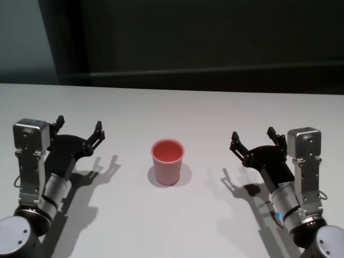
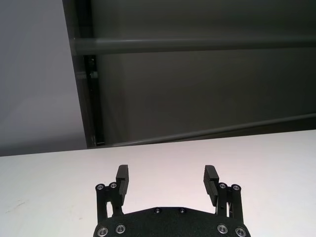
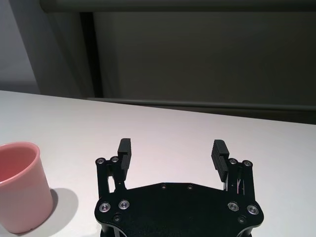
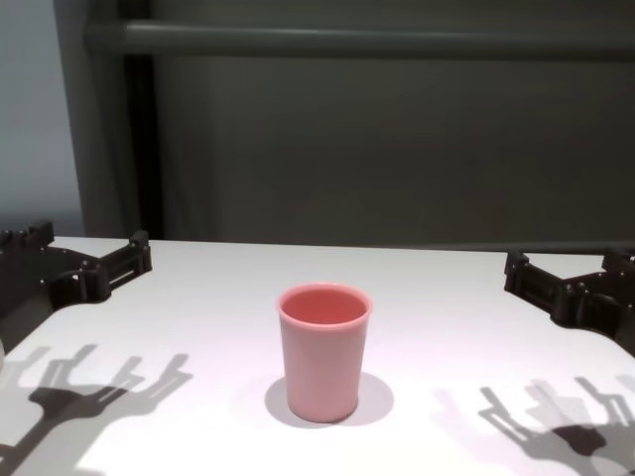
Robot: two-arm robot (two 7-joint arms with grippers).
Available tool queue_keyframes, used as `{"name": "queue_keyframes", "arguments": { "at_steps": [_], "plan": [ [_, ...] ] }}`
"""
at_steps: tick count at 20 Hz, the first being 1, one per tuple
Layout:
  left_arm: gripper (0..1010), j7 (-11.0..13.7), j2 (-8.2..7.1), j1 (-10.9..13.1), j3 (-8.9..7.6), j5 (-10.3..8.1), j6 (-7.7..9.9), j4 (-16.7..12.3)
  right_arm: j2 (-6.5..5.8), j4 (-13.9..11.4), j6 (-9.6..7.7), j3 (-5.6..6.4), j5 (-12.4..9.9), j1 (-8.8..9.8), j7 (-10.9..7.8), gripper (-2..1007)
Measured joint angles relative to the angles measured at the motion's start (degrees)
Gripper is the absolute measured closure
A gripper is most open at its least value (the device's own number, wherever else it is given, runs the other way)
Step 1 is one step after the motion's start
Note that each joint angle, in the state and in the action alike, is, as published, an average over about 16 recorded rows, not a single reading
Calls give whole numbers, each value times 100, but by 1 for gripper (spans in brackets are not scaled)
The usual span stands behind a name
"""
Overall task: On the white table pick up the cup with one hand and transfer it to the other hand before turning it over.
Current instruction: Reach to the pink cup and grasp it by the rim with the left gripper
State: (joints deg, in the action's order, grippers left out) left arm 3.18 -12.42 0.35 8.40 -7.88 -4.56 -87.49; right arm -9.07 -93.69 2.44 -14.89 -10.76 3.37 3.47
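The pink cup (image 1: 167, 161) stands upright, mouth up, in the middle of the white table (image 1: 172, 113), also seen in the chest view as the cup (image 4: 323, 350) and in the right wrist view as the cup (image 3: 19, 185). My left gripper (image 1: 79, 127) hovers open to the cup's left, well apart from it, with nothing between its fingers (image 2: 122, 178). On the other side, my right gripper (image 1: 252, 135) is open too and equally far from the cup, its fingers (image 3: 219, 154) empty.
A dark wall with a horizontal rail (image 4: 357, 40) rises behind the table's far edge. Shadows of both grippers fall on the tabletop (image 4: 89, 392) near the front.
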Motion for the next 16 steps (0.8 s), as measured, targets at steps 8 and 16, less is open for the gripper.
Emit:
{"name": "queue_keyframes", "arguments": {
  "at_steps": [8,16],
  "plan": [
    [9,219,-75,5,-57,32,-8,-38,0,0,0,0,0,0,0,3],
    [9,678,-354,1,-131,176,54,-197,0,0,0,0,0,0,0,3]
  ]
}}
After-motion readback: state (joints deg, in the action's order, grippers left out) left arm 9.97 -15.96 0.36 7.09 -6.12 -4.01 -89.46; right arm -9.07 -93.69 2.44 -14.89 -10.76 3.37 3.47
